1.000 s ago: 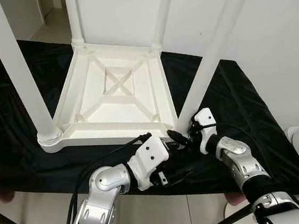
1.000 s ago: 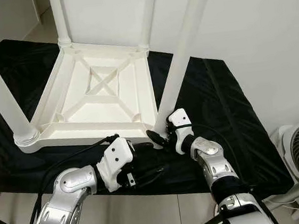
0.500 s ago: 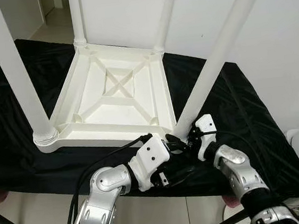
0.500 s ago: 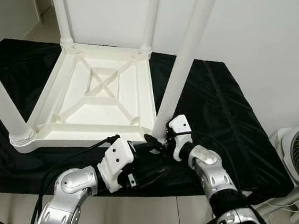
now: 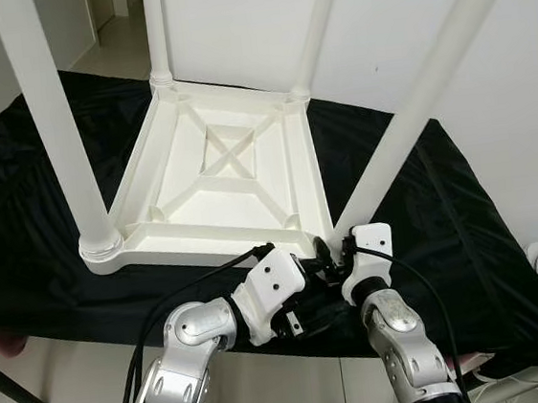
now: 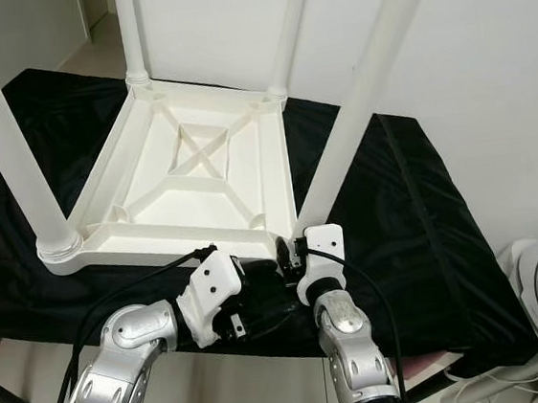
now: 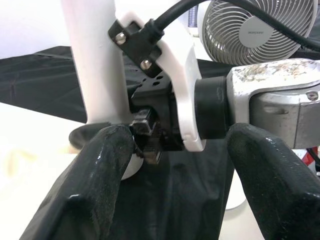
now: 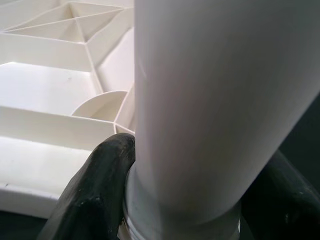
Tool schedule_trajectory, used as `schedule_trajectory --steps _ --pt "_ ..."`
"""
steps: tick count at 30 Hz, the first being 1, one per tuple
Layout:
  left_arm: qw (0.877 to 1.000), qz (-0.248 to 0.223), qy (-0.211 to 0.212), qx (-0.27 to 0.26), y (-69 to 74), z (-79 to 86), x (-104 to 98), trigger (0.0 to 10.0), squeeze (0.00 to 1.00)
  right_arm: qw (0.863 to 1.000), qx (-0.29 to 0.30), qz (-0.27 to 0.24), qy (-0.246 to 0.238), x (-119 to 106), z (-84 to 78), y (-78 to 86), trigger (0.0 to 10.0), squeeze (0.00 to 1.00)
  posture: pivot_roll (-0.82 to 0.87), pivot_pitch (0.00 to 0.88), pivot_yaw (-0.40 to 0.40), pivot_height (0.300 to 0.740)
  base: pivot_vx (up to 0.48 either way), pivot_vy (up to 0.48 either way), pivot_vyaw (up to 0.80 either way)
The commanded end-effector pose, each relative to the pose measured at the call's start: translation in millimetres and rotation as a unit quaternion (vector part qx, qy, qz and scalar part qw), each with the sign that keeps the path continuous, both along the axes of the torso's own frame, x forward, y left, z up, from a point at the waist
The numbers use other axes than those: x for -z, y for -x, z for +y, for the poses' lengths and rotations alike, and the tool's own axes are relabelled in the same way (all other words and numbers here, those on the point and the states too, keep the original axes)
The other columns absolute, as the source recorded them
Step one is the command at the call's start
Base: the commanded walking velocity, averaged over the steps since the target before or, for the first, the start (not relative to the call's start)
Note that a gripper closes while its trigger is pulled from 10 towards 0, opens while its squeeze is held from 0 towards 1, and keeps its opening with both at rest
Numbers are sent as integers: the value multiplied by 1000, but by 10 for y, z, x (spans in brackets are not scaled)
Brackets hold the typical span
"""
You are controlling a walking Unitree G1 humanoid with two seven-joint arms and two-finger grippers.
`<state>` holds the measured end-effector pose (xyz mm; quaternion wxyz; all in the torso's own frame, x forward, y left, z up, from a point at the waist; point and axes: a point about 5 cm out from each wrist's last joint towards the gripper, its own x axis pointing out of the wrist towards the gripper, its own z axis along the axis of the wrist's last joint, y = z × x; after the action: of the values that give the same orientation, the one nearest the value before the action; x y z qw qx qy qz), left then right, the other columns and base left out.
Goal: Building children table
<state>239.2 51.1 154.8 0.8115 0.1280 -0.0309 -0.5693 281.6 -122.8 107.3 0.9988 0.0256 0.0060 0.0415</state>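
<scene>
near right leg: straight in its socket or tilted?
Tilted. The near right leg leans outward from its corner, unlike the upright near left leg. The right gripper clasps its base.

white table (image 5: 219, 183) showing plain white ribs crossing underneath | near right leg (image 5: 413, 109) showing white | cloth (image 5: 20, 218) lying plain black | both arms gleaming silver with white wrist housings | right gripper (image 8: 180, 205) fingers showing glossy black | fan (image 7: 250, 30) showing pale grey

upturned white table (image 5: 219, 183), black cloth (image 5: 465, 239), right end effector (image 5: 327, 253) at leg base
</scene>
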Motion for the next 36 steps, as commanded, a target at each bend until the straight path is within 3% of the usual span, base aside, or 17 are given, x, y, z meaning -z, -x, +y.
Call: schedule_trajectory --steps 1,2,3,6,9,10,17,19,20,22,29,30,31,32,36 --pt "998 -8 10 -59 -53 -7 11 10000 0 999 28 25 -10 91 -58 57 10000 0 -38 28 -154 740 0 0 0" --pt "998 -8 10 -59 -53 -7 11 10000 0 999 28 25 -10 91 -58 57 10000 0 -38 28 -154 740 0 0 0" --pt "998 -10 9 -61 -60 -3 10 10000 0 999 26 15 -11 62 -68 65 10000 1000 -41 29 -153 740 0 0 0" --pt "998 -11 10 -64 -71 4 11 10000 0 999 28 11 -9 4 -77 89 10000 1000 -40 29 -154 740 0 0 0" --pt "998 -12 9 -66 -80 26 14 10000 0 1000 -13 0 1 -45 -141 62 10000 1000 -41 32 -154 740 0 0 0" --pt "998 -13 9 -66 -80 35 11 10000 0 999 -46 -2 8 -52 -160 43 10000 0 -41 32 -155 740 0 0 0" --pt "998 -14 10 -65 -80 47 6 10000 0 993 -115 -6 26 -70 -189 14 10000 0 -42 31 -153 740 0 0 0" --pt "998 -13 11 -52 -50 57 3 10000 0 980 -192 -12 52 -85 -256 -55 10000 0 -41 26 -143 740 0 0 0" --pt "998 -13 11 -52 -50 57 3 10000 0 980 -192 -12 52 -85 -256 -55 10000 0 -41 26 -143 740 0 0 0" --pt "999 -9 13 -39 -18 69 -3 10000 0 966 -246 -22 73 -117 -317 -140 10000 0 -39 25 -141 740 0 0 0" --pt "999 -10 10 -34 -18 77 -15 10000 0 954 -287 -22 80 -183 -321 -283 10000 0 -23 20 -132 740 0 0 0" --pt "999 -11 9 -34 -21 78 -21 10000 0 951 -299 -21 81 -208 -309 -337 4902 0 -16 17 -132 740 0 0 0" --pt "999 -11 9 -34 -21 78 -21 10000 0 951 -299 -21 81 -208 -309 -337 4902 0 -16 17 -132 740 0 0 0" --pt "999 -11 8 -34 -22 79 -23 10000 0 950 -300 -20 79 -208 -305 -353 0 0 -12 17 -132 740 0 0 0" --pt "999 -12 7 -34 -23 81 -27 10000 0 947 -313 -7 73 -134 -315 -348 0 0 -4 14 -133 740 0 0 0"
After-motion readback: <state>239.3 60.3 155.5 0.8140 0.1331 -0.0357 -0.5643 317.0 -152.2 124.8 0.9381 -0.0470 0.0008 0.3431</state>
